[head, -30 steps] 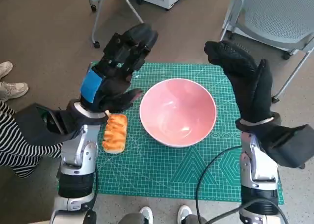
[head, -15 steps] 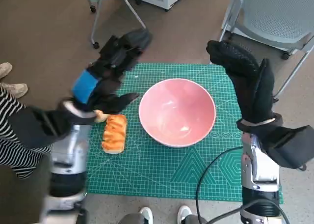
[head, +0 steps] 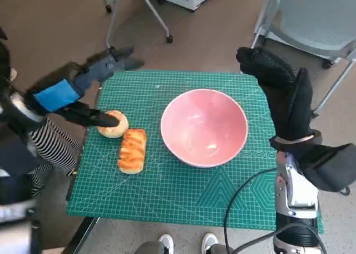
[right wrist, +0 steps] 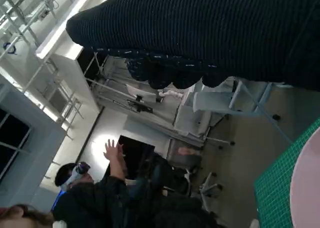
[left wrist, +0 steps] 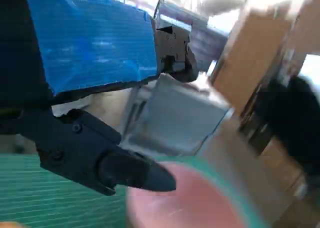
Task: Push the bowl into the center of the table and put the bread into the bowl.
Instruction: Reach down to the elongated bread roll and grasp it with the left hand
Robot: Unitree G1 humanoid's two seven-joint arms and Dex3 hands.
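The left hand [head: 78,92], black with a blue tape patch on its back, hangs at the far left edge of the table, blurred in the head view. Its fingers [head: 114,62] are spread apart and hold nothing; the lowest one reaches toward a round bread roll [head: 113,124], though the blur leaves it unclear whether it touches. Just beside that roll, on the side nearer the robot, lies a longer golden braided bread [head: 132,150].

The right hand [head: 281,92], in a black knitted glove, stands upright over the right edge of the table, fingers loosely extended, holding nothing, apart from the bowl.

The pink bowl [head: 204,127] sits upright and empty near the middle of a green cutting mat [head: 178,193] that covers the table. The mat carries a printed grid and angled lines; no writing on it can be read, and no brand or label is legible in any view.

The left wrist view shows the blue tape [left wrist: 90,43] close up, a black fingertip above the bowl's pink rim and a strip of mat. The right wrist view shows the knitted glove [right wrist: 210,33] and, beyond the table, a seated person [right wrist: 100,198] with one hand raised, whom the head view does not show. The head view alone shows a striped sleeve [head: 53,145] at the left and white shoes [head: 186,244] at the near edge.
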